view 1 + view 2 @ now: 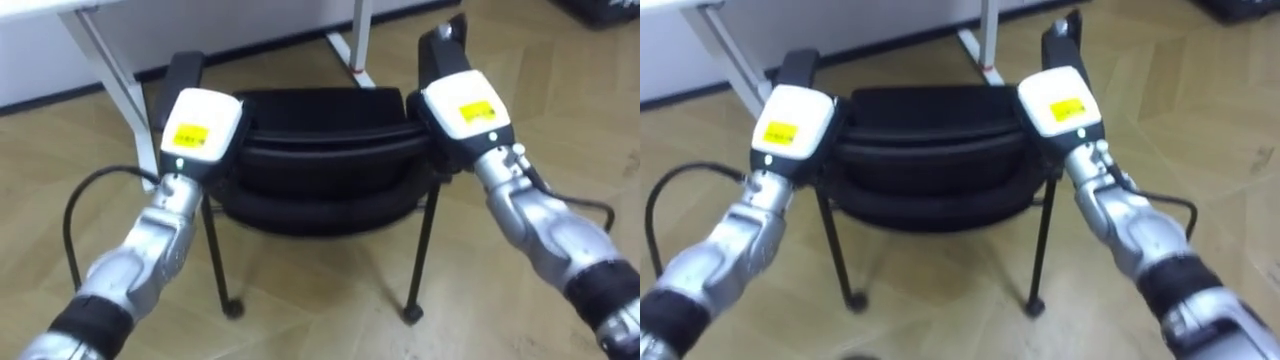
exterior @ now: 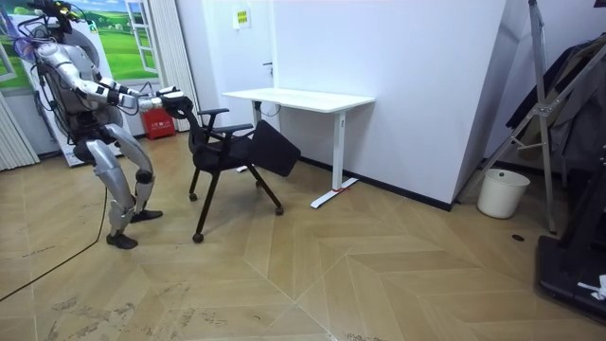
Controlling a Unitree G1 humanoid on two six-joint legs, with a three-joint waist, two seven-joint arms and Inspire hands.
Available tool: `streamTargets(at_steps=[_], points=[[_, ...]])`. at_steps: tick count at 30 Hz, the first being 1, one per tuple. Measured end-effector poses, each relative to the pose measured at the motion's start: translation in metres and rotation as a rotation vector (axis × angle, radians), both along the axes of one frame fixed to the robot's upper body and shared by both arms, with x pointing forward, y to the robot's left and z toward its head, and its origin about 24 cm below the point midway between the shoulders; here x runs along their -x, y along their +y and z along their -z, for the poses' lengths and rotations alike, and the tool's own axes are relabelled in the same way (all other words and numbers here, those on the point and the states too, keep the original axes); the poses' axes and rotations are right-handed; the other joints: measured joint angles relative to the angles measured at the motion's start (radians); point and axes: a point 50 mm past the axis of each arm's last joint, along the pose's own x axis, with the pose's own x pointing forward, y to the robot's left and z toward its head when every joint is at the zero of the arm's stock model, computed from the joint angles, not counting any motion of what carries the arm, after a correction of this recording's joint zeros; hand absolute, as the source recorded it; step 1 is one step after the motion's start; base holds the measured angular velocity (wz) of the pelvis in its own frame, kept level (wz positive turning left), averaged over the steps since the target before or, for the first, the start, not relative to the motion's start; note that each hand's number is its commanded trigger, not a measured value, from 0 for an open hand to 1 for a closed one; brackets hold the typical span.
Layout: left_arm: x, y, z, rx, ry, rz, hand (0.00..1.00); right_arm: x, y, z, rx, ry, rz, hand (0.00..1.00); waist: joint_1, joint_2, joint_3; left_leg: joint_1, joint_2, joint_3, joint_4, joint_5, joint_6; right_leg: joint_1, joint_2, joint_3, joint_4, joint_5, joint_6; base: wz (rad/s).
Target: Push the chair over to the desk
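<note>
Arms outstretched, left hand [image 1: 200,128] and right hand [image 1: 462,108] at chair [image 1: 320,155] back's corners, grip impossible to tell

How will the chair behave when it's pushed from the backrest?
Likely rolls easily: the chair stands on small casters on smooth wood floor. Possibly tippy: thin legs, and the left robot hand and right robot hand sit high at the backrest. Probably light, given the slim frame.
</note>
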Motion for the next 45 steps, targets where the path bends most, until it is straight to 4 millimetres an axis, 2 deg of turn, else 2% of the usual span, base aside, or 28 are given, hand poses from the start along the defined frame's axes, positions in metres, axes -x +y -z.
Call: streamTargets(at_steps=[1, 2, 4, 5, 6, 7, 9, 10, 11, 12, 13, 14, 17, 21, 22, 24, 26, 30, 31, 33, 34, 35, 36, 37, 38, 40, 42, 45], points=[[-0.003, 0.002, -0.001, -0.010, 0.010, 0.002, 1.00, -0.002, 0.000, 0.001, -0.006, 0.006, 0.012, 1.00, 0.009, 0.002, 0.0007, 0.002, 0.006, 0.000, 0.018, -0.021, 0.005, -0.028, 0.010, 0.051, 0.052, 0.030, 0.002, -0.05], [-0.005, 0.005, -0.002, -0.019, 0.011, 0.002, 1.00, -0.003, 0.001, 0.001, -0.009, 0.002, 0.013, 1.00, 0.020, 0.015, 0.0080, 0.001, 0.020, -0.004, 0.037, -0.038, 0.009, -0.050, 0.024, 0.078, 0.091, 0.070, -0.001, -0.09], [-0.009, 0.009, -0.005, -0.029, 0.010, 0.006, 1.00, -0.004, 0.007, 0.004, -0.024, 0.000, 0.021, 1.00, 0.026, 0.023, 0.0165, 0.000, 0.023, -0.029, 0.047, -0.050, 0.014, -0.075, 0.029, 0.095, 0.139, 0.127, 0.002, 0.03], [-0.011, 0.011, -0.007, -0.033, 0.004, 0.006, 1.00, -0.005, 0.010, 0.004, -0.030, -0.003, 0.024, 1.00, 0.032, 0.029, 0.0191, 0.002, 0.037, -0.045, 0.051, -0.055, 0.014, -0.120, 0.055, 0.136, 0.167, 0.150, 0.012, 0.00], [-0.012, 0.013, -0.009, -0.037, -0.003, 0.005, 1.00, -0.006, 0.012, 0.003, -0.035, -0.010, 0.025, 1.00, 0.036, 0.029, 0.0200, 0.001, 0.041, -0.050, 0.051, -0.057, 0.014, -0.146, 0.073, 0.164, 0.162, 0.138, 0.023, -0.16], [-0.013, 0.018, -0.012, -0.041, -0.012, -0.004, 1.00, -0.008, 0.017, 0.001, -0.037, -0.016, 0.020, 1.00, 0.040, 0.034, 0.0233, 0.001, 0.056, -0.056, 0.049, -0.059, 0.010, -0.194, 0.108, 0.192, 0.111, 0.098, 0.029, 0.00], [-0.012, 0.022, -0.010, -0.044, -0.006, -0.010, 1.00, -0.009, 0.022, 0.001, -0.038, -0.021, 0.014, 1.00, 0.039, 0.039, 0.0264, 0.006, 0.057, -0.080, 0.041, -0.056, 0.000, -0.255, 0.124, 0.203, -0.012, 0.102, 0.027, 0.34], [-0.011, 0.024, -0.009, -0.046, -0.003, -0.016, 1.00, -0.009, 0.025, 0.002, -0.039, -0.016, 0.009, 1.00, 0.038, 0.033, 0.0269, 0.014, 0.055, -0.094, 0.044, -0.062, -0.011, -0.280, 0.125, 0.208, -0.113, 0.144, 0.016, 0.68], [-0.010, 0.027, -0.007, -0.049, 0.007, -0.025, 1.00, -0.006, 0.026, 0.007, -0.043, -0.001, 0.005, 1.00, 0.036, 0.022, 0.0186, 0.015, 0.054, -0.118, 0.055, -0.074, -0.030, -0.274, 0.134, 0.209, -0.121, 0.180, 0.008, 0.66], [-0.009, 0.027, -0.006, -0.052, 0.010, -0.023, 1.00, -0.005, 0.026, 0.008, -0.046, 0.005, 0.006, 1.00, 0.038, 0.014, 0.0105, 0.011, 0.054, -0.129, 0.058, -0.076, -0.036, -0.267, 0.146, 0.205, -0.122, 0.186, -0.003, 0.61], [-0.009, 0.027, -0.009, -0.053, 0.002, -0.018, 1.00, -0.006, 0.027, 0.006, -0.050, 0.000, 0.005, 1.00, 0.036, 0.018, 0.0080, 0.014, 0.073, -0.132, 0.062, -0.076, -0.045, -0.252, 0.161, 0.191, -0.125, 0.208, -0.038, 0.44], [-0.009, 0.026, -0.007, -0.049, 0.004, -0.024, 1.00, -0.007, 0.026, 0.005, -0.046, 0.001, 0.007, 1.00, 0.039, 0.020, 0.0104, 0.021, 0.087, -0.127, 0.057, -0.070, -0.062, -0.242, 0.168, 0.184, -0.124, 0.212, -0.052, 0.34], [-0.006, 0.026, -0.006, -0.026, -0.011, -0.045, 1.00, -0.012, 0.026, -0.003, -0.022, -0.012, -0.011, 1.00, 0.046, 0.023, 0.0104, 0.025, 0.091, -0.131, 0.016, -0.059, -0.083, -0.246, 0.175, 0.171, -0.128, 0.201, -0.065, 0.12], [0.001, 0.029, 0.000, -0.023, -0.013, -0.066, 1.00, -0.013, 0.031, -0.004, -0.007, 0.001, -0.037, 1.00, 0.055, 0.022, 0.0090, 0.057, 0.092, -0.132, -0.010, -0.054, -0.091, -0.229, 0.190, 0.175, -0.124, 0.176, -0.071, 0.05], [0.003, 0.029, 0.003, -0.023, -0.008, -0.067, 1.00, -0.010, 0.031, 0.000, -0.008, 0.013, -0.037, 1.00, 0.047, 0.022, 0.0096, 0.063, 0.093, -0.135, 0.021, -0.050, -0.087, -0.213, 0.191, 0.177, -0.114, 0.159, -0.069, 0.38], [0.005, 0.029, 0.005, -0.026, -0.002, -0.069, 1.00, -0.008, 0.030, 0.004, -0.014, 0.026, -0.034, 1.00, 0.025, 0.019, 0.0126, 0.032, 0.094, -0.135, 0.139, -0.021, -0.041, -0.191, 0.194, 0.191, -0.078, 0.121, -0.065, 0.45], [0.007, 0.023, 0.011, -0.026, 0.016, -0.067, 1.00, -0.001, 0.025, 0.013, -0.024, 0.058, -0.018, 1.00, 0.024, 0.023, 0.0110, -0.012, 0.096, -0.141, 0.280, 0.041, -0.016, -0.166, 0.206, 0.221, -0.042, 0.082, -0.059, 0.23], [0.009, 0.017, 0.014, -0.022, 0.031, -0.053, 1.00, 0.004, 0.018, 0.016, -0.025, 0.066, -0.016, 1.00, 0.011, 0.022, 0.0121, -0.037, 0.079, -0.142, 0.346, 0.082, -0.017, -0.136, 0.214, 0.259, -0.024, 0.062, -0.049, 0.23], [0.009, 0.015, 0.015, -0.021, 0.041, -0.048, 1.00, 0.004, 0.018, 0.017, -0.027, 0.069, -0.018, 1.00, 0.002, 0.023, 0.0148, -0.051, 0.057, -0.142, 0.344, 0.072, -0.015, -0.131, 0.211, 0.277, -0.022, 0.059, -0.043, 0.61], [0.007, 0.007, 0.015, -0.016, 0.042, -0.028, 1.00, 0.006, 0.009, 0.018, -0.027, 0.072, -0.004, 1.00, -0.027, 0.011, 0.0204, -0.090, 0.007, -0.111, 0.271, 0.050, 0.008, -0.131, 0.212, 0.326, -0.022, 0.051, -0.028, 0.53], [0.006, 0.002, 0.015, -0.013, 0.046, -0.015, 1.00, 0.007, 0.004, 0.019, -0.026, 0.073, 0.002, 1.00, -0.028, 0.003, 0.0207, -0.104, -0.023, -0.077, 0.178, 0.050, 0.008, -0.131, 0.219, 0.369, -0.023, 0.044, -0.016, 0.04], [0.006, -0.001, 0.015, -0.008, 0.047, -0.009, 1.00, 0.008, 0.000, 0.019, -0.024, 0.072, 0.008, 1.00, -0.030, 0.007, 0.0204, -0.122, -0.046, -0.073, 0.072, 0.052, 0.006, -0.134, 0.231, 0.405, -0.024, 0.042, -0.004, -0.17], [0.006, -0.002, 0.015, -0.004, 0.046, -0.006, 1.00, 0.009, -0.002, 0.019, -0.025, 0.068, 0.009, 1.00, -0.029, 0.010, 0.0207, -0.130, -0.051, -0.074, 0.043, 0.072, 0.007, -0.142, 0.235, 0.422, -0.022, 0.043, 0.005, -0.50], [0.006, -0.003, 0.016, -0.003, 0.050, -0.003, 1.00, 0.010, -0.004, 0.020, -0.026, 0.063, 0.014, 1.00, -0.013, 0.019, 0.0080, -0.133, -0.050, -0.065, 0.048, 0.079, 0.011, -0.152, 0.242, 0.444, -0.023, 0.045, 0.026, -0.57], [0.006, 0.000, 0.014, -0.007, 0.046, -0.004, 1.00, 0.009, -0.001, 0.019, -0.032, 0.055, 0.011, 1.00, -0.013, 0.030, -0.0008, -0.136, -0.054, -0.056, 0.055, 0.075, 0.028, -0.157, 0.237, 0.440, -0.028, 0.048, 0.037, -0.49], [0.003, 0.002, 0.011, -0.016, 0.042, -0.006, 1.00, 0.009, 0.002, 0.020, -0.043, 0.051, 0.013, 1.00, -0.018, 0.023, -0.0032, -0.135, -0.060, -0.043, 0.054, 0.067, 0.042, -0.152, 0.205, 0.420, -0.044, 0.055, 0.053, -0.14], [0.001, 0.002, 0.008, -0.022, 0.038, -0.002, 1.00, 0.009, 0.001, 0.020, -0.052, 0.044, 0.020, 1.00, -0.022, 0.022, -0.0024, -0.130, -0.075, -0.038, 0.054, 0.072, 0.072, -0.139, 0.171, 0.400, -0.054, 0.062, 0.072, 0.00], [0.000, 0.002, 0.005, -0.025, 0.036, 0.002, 1.00, 0.009, 0.002, 0.018, -0.063, 0.024, 0.020, 1.00, -0.027, 0.013, -0.0051, -0.127, -0.074, 0.006, 0.051, 0.064, 0.096, -0.138, 0.126, 0.389, -0.058, 0.064, 0.097, -0.02]])
